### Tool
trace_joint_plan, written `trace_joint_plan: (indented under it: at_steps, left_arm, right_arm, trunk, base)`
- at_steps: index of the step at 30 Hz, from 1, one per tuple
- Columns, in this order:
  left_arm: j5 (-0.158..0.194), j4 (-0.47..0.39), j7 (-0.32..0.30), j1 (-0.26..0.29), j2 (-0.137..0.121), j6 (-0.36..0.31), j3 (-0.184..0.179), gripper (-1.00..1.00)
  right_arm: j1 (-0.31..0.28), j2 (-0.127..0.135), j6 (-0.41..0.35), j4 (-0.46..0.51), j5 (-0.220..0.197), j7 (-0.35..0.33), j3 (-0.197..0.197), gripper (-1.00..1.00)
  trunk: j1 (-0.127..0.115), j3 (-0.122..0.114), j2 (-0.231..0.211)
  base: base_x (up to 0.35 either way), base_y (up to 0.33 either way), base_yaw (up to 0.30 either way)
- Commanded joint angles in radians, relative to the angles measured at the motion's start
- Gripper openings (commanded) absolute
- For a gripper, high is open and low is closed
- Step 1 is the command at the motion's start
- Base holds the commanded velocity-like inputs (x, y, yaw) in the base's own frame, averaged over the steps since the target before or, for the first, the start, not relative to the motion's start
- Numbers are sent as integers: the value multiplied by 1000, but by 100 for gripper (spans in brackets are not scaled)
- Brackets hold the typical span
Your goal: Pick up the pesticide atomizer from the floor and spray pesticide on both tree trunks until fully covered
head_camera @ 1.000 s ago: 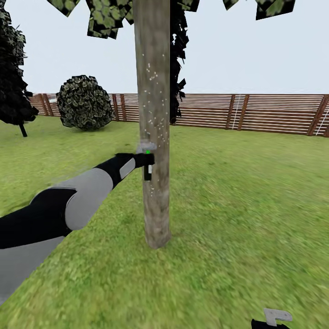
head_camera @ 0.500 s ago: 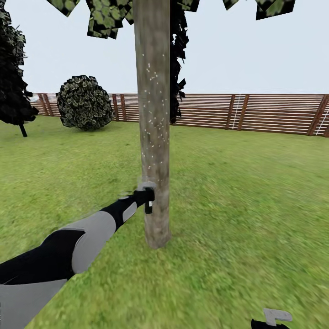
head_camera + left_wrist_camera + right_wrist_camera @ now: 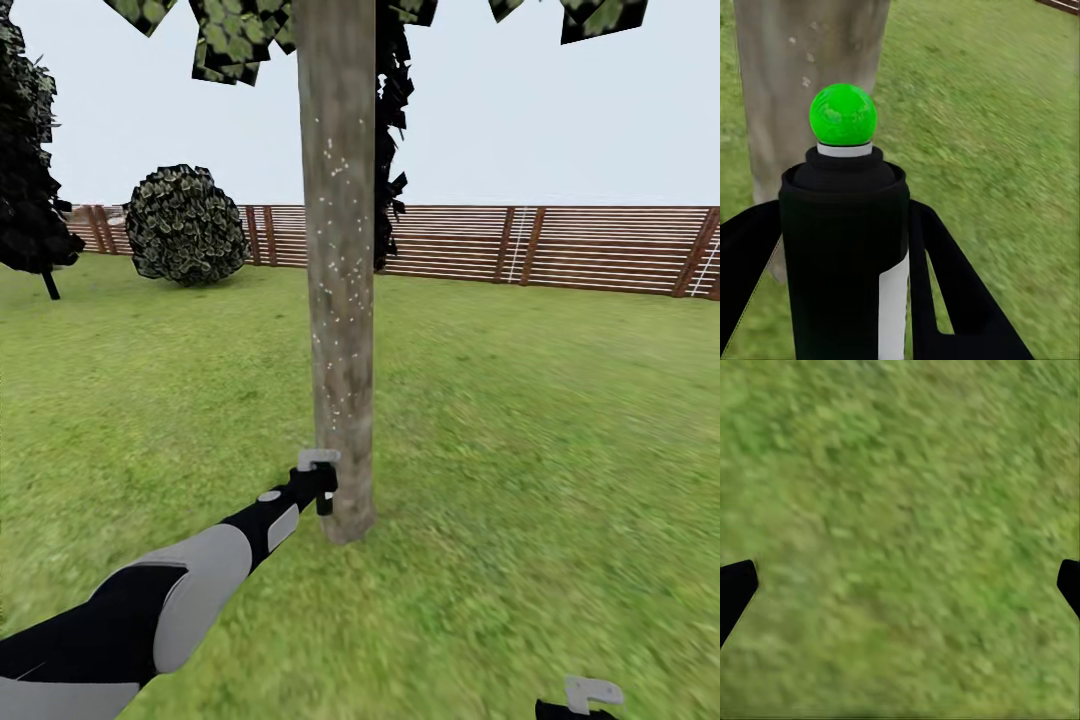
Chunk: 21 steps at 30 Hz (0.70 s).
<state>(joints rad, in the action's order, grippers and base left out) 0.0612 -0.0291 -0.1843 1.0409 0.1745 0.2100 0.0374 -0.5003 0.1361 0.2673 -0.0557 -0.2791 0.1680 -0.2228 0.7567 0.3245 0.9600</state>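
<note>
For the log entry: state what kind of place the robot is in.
Most likely a fenced garden or backyard, rendered in simulation. A wide green lawn runs to a brown slatted wooden fence, with a thick tree trunk close ahead and a round shrub by the fence.

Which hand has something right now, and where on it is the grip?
The left gripper holds the pesticide atomizer by its black body, fingers on either side. The right gripper is open over grass, holding nothing.
</note>
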Motion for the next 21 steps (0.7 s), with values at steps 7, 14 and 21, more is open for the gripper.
trace_joint_plan:
  at_steps: [7, 14, 21]
  left_arm:
    - [0, -2, 2, -2, 0, 6, 2, -100]
    - [0, -2, 2, -2, 0, 5, 2, -100]
    - [1, -3, 2, -2, 0, 3, 2, -100]
  right_arm:
    - [56, -7, 4, 0, 0, -1, -1, 100]
    - [60, -12, 4, 0, 0, -1, -1, 100]
    - [60, -19, 4, 0, 0, -1, -1, 100]
  trunk:
    - [0, 0, 0]
    - [0, 0, 0]
    - [0, 0, 0]
  base:
    - [62, 321, 0]
    - [39, 348, 0]
    - [94, 350, -158]
